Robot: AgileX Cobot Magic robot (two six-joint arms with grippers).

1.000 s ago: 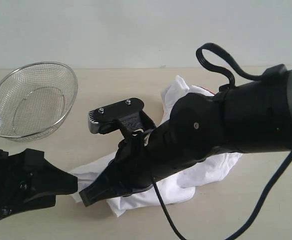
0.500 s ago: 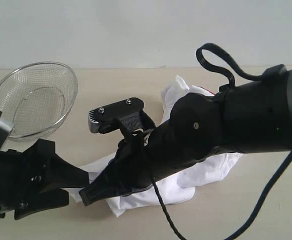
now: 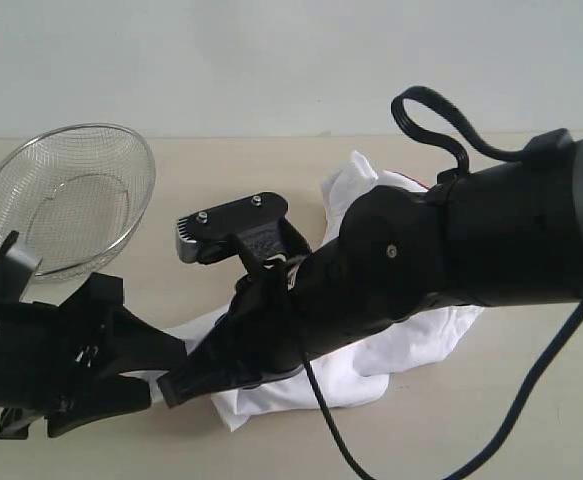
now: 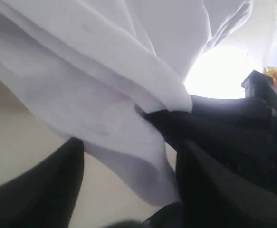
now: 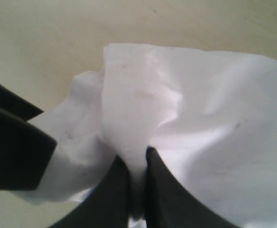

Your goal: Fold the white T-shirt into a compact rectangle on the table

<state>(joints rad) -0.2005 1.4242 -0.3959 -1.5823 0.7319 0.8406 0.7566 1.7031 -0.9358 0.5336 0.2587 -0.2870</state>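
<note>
The white cotton T-shirt is overhung by a bulky black arm; pale beige tabletop beside the round wire-mesh basket is left free.

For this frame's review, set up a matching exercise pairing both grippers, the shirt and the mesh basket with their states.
Things:
1. left gripper
2. right gripper
3. white T-shirt
4. wire mesh basket

States:
A. shut on a fold of cloth
B. crumpled on the table
C. standing apart from the shirt
D. open, with cloth between its jaws

Pairs: 1-D, 2-A, 3-B, 4-C
</note>
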